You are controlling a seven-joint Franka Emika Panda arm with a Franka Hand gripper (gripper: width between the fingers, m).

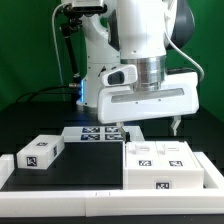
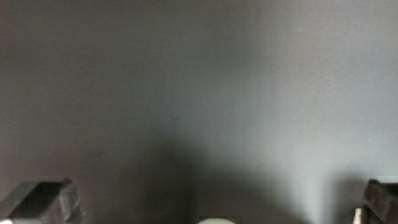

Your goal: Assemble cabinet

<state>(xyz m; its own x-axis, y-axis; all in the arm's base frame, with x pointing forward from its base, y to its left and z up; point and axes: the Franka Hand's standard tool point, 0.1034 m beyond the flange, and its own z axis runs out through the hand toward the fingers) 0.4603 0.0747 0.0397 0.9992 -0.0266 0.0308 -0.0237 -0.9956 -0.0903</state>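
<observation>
The cabinet (image 1: 165, 162) is a large white box with black-and-white tags on its top and front face. It lies on the black table at the exterior view's front right. A smaller white tagged block (image 1: 40, 152) lies at the left. My gripper (image 1: 150, 127) hangs just behind the cabinet's far edge, a little above the table, open wide and empty. In the wrist view the gripper (image 2: 210, 205) shows only dark fingertips (image 2: 36, 205) at the two lower corners over blurred dark table. A small pale blob (image 2: 217, 221) sits at the edge between them; I cannot tell what it is.
The marker board (image 1: 97, 133) lies flat on the table behind the parts, under the arm. A white rail (image 1: 60, 186) borders the table's front and left. Dark table (image 1: 85, 160) lies between the small block and the cabinet.
</observation>
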